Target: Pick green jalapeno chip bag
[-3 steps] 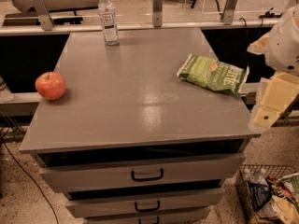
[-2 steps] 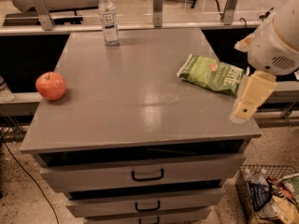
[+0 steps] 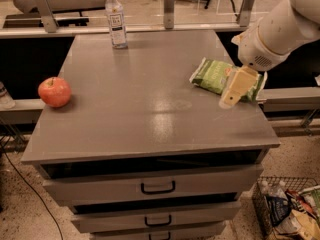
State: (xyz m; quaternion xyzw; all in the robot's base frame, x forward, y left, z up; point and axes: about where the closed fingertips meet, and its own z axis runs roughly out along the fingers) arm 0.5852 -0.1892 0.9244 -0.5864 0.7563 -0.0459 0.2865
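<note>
Directly behind and partly beneath the gripper (image 3: 235, 90), as the camera sees it, lies the green jalapeno chip bag (image 3: 211, 75). The bag lies flat on the grey cabinet top (image 3: 150, 109), near the right edge. The gripper covers the bag's right-hand portion. The larger, uncovered part extends to the gripper's left, and a narrow green strip shows to its right.

Long axis: the bag runs roughly side to side across the top, with the left end a little farther back than the right. The gripper's pale body crosses that axis at a slant, tip pointing down and to the left.

Contact: it cannot be determined whether the gripper touches the foil or hangs just above it. The gripper stands open, though only one pale face of it is presented.

Arm pose: the white arm (image 3: 280, 29) enters from the upper right corner, with the wrist bent downward over the cabinet's right edge. There is one arm only, so no choice of side arises.

Judgement: the approach step looks nearly complete, with no grasp confirmed. The remaining move should call for a short descent at or slightly left of the gripper's present position.

Other items: the red apple (image 3: 54, 91) and water bottle (image 3: 116, 19) lie well apart, far to the gripper's left.
</note>
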